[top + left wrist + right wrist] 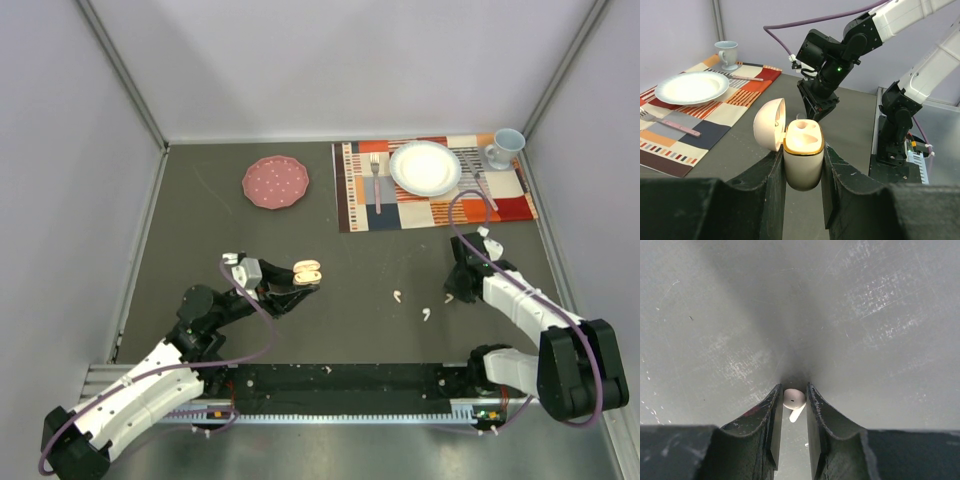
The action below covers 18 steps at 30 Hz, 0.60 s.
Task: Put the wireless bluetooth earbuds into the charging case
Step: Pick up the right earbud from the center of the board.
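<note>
My left fingers (779,167) clamp the open case (802,160); my right fingers (775,407) pinch one earbud (793,399) on the bench (865,315), loose earbuds (397,296) (427,313) at 9 o'clock.

Mid table (340,275) free; 2 loose earbuds (397,296) lie there.

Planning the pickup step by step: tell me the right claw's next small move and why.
Probably squeeze the right claw fully onto the earbud before lifting. Its fingers flank the earbud on the table, but a firm pinch isn't evident. The open case is held in the left claw.
</note>
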Available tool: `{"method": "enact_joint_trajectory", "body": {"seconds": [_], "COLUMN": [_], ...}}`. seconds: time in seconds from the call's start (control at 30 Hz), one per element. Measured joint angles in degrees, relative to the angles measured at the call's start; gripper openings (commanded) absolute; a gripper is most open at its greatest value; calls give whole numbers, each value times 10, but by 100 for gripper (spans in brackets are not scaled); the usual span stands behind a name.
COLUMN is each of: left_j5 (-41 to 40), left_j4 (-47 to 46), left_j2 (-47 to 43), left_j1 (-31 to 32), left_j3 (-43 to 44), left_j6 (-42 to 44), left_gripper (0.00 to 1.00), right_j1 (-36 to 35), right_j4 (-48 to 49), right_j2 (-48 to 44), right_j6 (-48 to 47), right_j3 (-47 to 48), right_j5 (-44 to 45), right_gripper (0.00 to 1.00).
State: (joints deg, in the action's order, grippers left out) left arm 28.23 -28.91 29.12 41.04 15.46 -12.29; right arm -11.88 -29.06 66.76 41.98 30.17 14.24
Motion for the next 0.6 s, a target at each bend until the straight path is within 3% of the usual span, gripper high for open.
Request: {"method": "enact_joint_trajectory", "body": {"seconds": [0.23, 0.37, 0.6], "left_j5": [0, 0, 0], "left_j4": [3, 4, 7], "left_j2": [0, 0, -4], "left_j1": [0, 0, 0], "left_j3": [-1, -1, -1], "left_j6": [0, 0, 0], "left_gripper": [0, 0, 0], "right_j1": [-4, -9, -58], "right_j4": [0, 0, -7], "right_j2": [0, -1, -61], "right_j6": [0, 0, -13], "right_j3": [0, 0, 1], "right_j5": [6, 9, 8], "right_gripper": [13, 1, 0]}}
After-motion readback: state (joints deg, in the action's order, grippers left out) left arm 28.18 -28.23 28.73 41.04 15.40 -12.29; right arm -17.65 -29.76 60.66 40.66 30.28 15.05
